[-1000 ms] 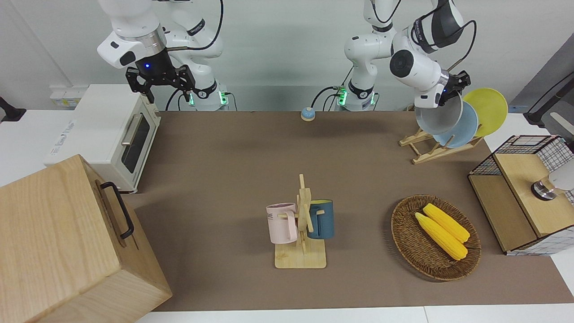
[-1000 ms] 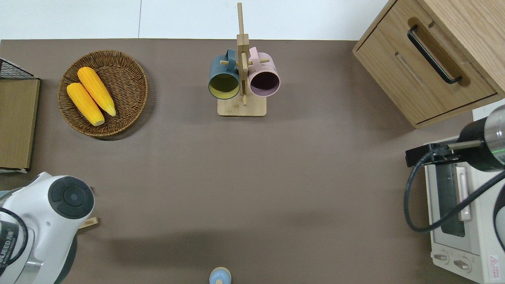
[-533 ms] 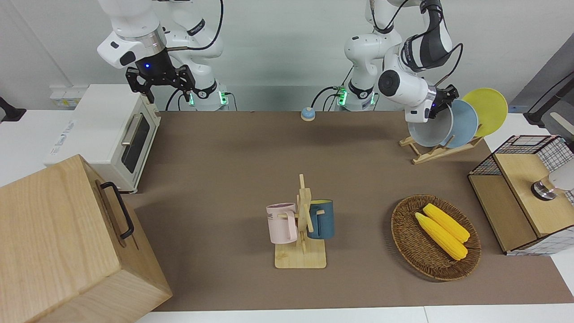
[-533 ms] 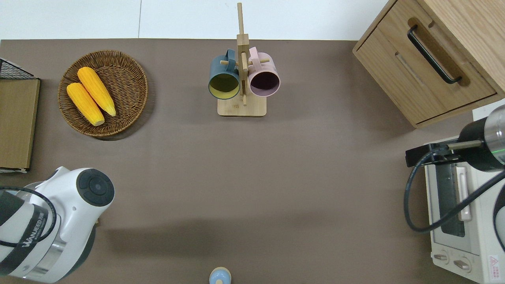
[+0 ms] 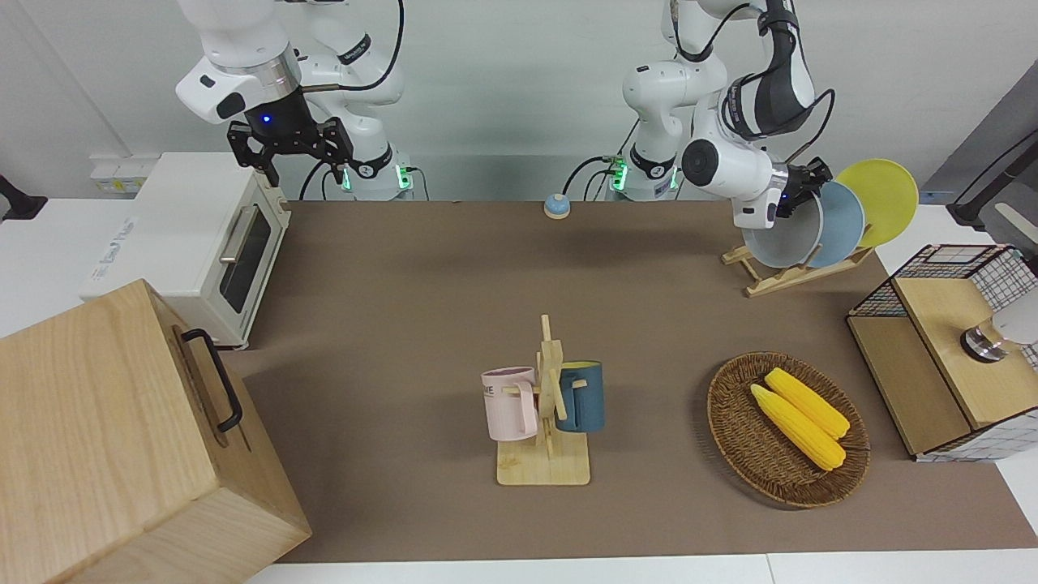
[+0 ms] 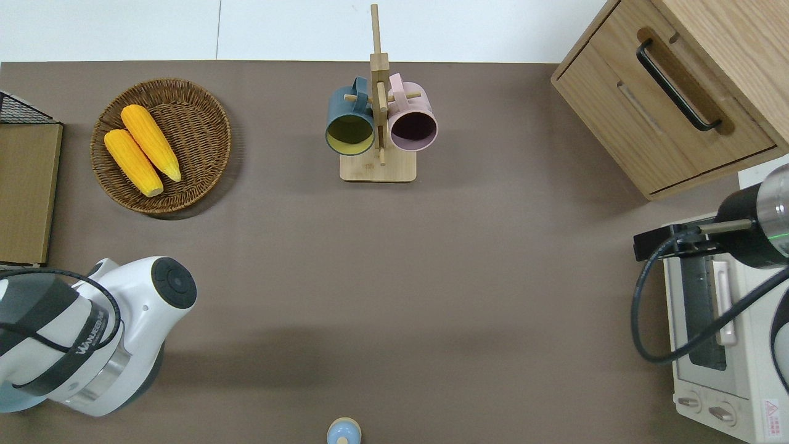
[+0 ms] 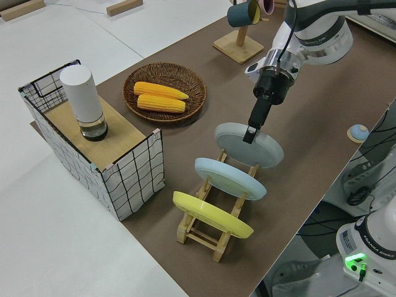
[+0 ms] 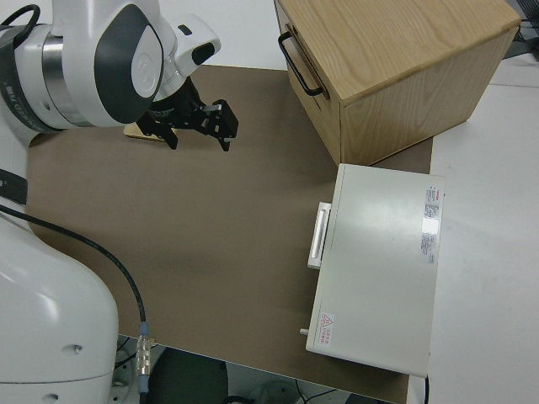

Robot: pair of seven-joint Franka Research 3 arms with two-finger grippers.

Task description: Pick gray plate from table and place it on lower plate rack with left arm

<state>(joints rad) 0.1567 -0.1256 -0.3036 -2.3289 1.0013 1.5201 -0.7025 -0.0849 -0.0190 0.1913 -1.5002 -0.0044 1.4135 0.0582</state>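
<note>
Since the gray plate (image 7: pixel 249 144) is stiff, slick and chippable, I've got the left gripper (image 7: pixel 249 133) clamped on its upper rim, plate sitting tilted in the lower plate rack (image 7: pixel 213 216).

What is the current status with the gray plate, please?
Left gripper shut on gray plate, set in the lower plate rack beside the blue plate. Right arm parked, gripper open. Nothing in the way.

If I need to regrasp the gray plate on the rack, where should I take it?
Take the gray plate by its upper rim, coming from above: it leans in the rack, so only that edge is free. The left end effector grips there now.
</note>
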